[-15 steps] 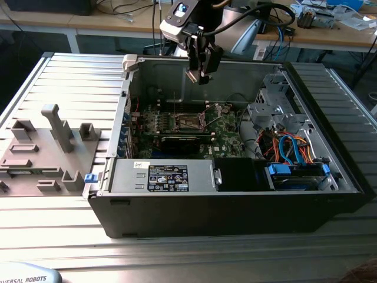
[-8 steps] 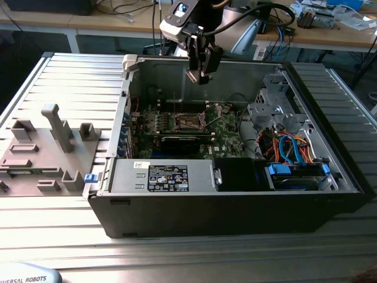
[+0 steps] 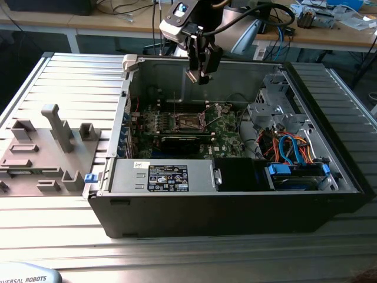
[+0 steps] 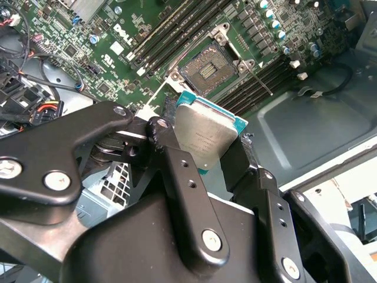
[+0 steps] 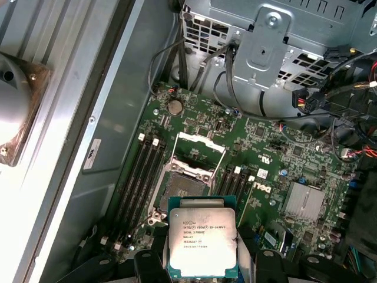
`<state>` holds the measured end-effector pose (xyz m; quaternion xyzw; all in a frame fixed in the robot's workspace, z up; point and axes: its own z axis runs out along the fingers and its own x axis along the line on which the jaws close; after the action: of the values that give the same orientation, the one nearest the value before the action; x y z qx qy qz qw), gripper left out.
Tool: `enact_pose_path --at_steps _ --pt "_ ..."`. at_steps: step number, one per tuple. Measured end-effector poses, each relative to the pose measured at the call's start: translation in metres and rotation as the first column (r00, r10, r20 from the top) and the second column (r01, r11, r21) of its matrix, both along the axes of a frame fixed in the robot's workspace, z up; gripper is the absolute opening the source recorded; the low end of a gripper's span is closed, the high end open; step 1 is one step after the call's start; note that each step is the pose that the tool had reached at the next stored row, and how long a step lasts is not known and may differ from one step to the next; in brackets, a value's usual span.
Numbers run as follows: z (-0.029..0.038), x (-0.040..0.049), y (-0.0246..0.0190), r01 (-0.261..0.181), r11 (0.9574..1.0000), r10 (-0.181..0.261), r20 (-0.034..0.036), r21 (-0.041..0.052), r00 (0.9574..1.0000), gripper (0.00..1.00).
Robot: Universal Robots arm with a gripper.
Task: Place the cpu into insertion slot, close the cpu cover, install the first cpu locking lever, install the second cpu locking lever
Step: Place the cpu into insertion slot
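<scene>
**Gripper [image 3: 199, 73] holds the cpu above an open socket**

Both fingers of the gripper are pinching the cpu [image 5: 202, 244] by two opposite edges, its metal top showing in both wrist views. It hangs in the air inside the computer case [image 3: 235, 200], up near the far rim and well apart from the motherboard [image 5: 265, 153]. The insertion slot [image 4: 207, 69] lies bare near the board's middle, between the memory slots [image 5: 147, 171]. The cpu cover [image 5: 200, 140] stands swung up at the slot's right edge.

The hold is only on thin edges, so I judge a slip or twist could tilt the chip. A tilted or off-square chip could bend the contacts; a corner might also catch the raised cover.
</scene>
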<state>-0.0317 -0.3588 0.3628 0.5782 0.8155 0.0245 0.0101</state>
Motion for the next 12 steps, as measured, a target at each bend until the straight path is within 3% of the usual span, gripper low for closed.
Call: enact_pose_path --at_steps 12 --pt "0.0000 0.0000 0.0000 0.010 0.9999 -0.010 0.0000 -0.0001 0.9999 0.54"
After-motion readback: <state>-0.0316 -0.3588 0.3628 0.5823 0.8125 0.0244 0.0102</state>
